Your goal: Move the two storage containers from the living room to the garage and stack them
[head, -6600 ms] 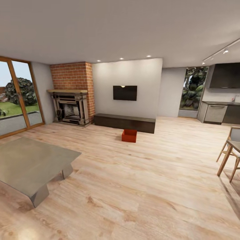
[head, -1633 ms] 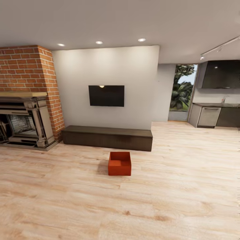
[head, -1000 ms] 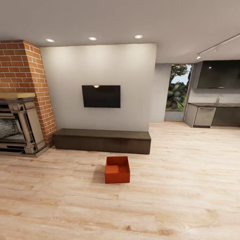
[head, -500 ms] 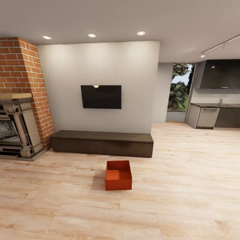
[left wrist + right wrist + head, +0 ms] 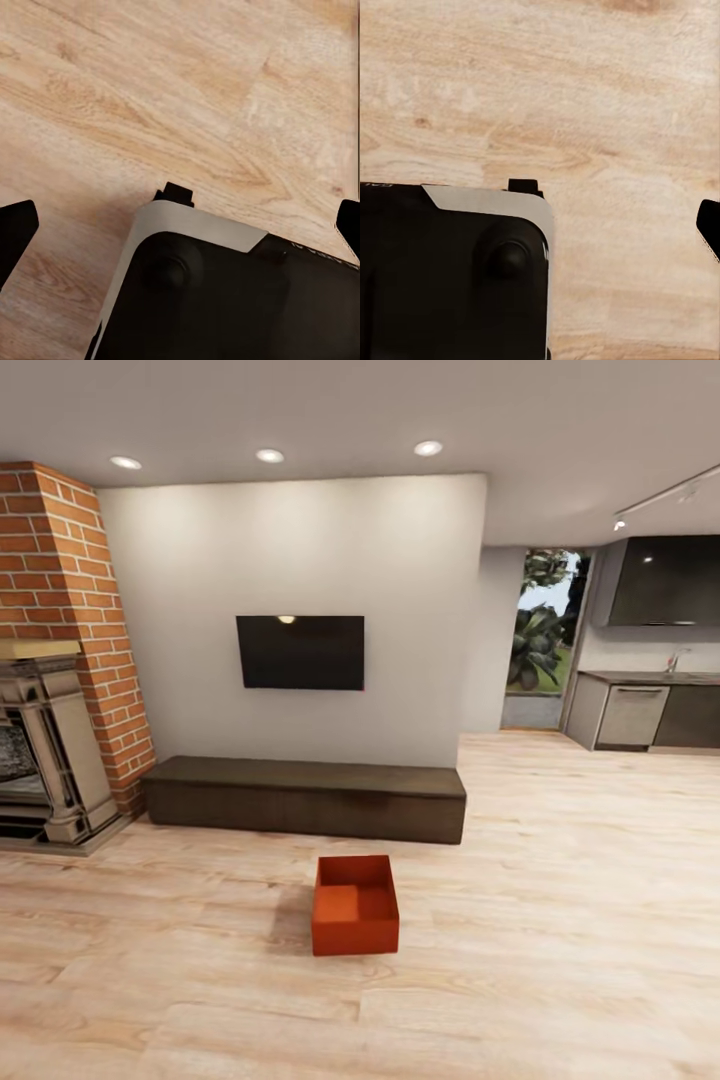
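Spotted one bin (image 5: 354, 908) on the plank floor (image 5: 560, 960) of the living room, near the front of the bench (image 5: 305, 797), below the TV (image 5: 300, 652); well apart from both grippers. Judged light, stiff and thin-walled, open on top, likely slick on the flat faces; best pinched over a rim or clamped between two arms on opposite walls. Found left gripper (image 5: 182, 225) aimed down at bare planks, fingers (image 5: 15, 232) spread wide, nothing between them. Saw one fingertip (image 5: 709, 225) of the right gripper set far out, mate hidden; judged spread and empty.
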Robot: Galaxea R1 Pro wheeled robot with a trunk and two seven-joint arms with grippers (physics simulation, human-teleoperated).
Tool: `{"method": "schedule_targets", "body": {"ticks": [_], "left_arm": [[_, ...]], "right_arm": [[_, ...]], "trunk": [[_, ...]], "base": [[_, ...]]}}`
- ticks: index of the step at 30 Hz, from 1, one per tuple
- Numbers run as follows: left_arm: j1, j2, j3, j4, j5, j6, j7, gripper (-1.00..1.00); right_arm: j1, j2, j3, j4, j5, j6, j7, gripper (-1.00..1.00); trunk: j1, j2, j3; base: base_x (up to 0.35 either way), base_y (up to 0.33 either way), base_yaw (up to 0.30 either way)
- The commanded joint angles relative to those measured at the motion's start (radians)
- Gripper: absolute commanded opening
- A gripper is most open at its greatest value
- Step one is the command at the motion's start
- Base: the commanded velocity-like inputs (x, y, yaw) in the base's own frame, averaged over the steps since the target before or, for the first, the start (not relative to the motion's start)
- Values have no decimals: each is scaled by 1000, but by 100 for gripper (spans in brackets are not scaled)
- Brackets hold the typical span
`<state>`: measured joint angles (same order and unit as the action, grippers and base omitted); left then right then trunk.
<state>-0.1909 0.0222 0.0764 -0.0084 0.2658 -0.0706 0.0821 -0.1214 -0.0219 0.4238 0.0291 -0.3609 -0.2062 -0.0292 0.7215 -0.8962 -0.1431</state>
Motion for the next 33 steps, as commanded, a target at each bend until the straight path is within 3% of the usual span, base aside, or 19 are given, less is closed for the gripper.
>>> {"method": "schedule_targets", "body": {"ticks": [1, 33], "left_arm": [[-1, 0, 8, 1, 0, -3, 1, 100], [-1, 0, 8, 1, 2, -10, 1, 100]], "right_arm": [[-1, 0, 9, 3, -7, -5, 0, 100], [-1, 2, 3, 3, -7, -9, -8, 100]], "trunk": [[1, -1, -1], [1, -1, -1]], "base": [[324, 0, 0], [324, 0, 0]]}}
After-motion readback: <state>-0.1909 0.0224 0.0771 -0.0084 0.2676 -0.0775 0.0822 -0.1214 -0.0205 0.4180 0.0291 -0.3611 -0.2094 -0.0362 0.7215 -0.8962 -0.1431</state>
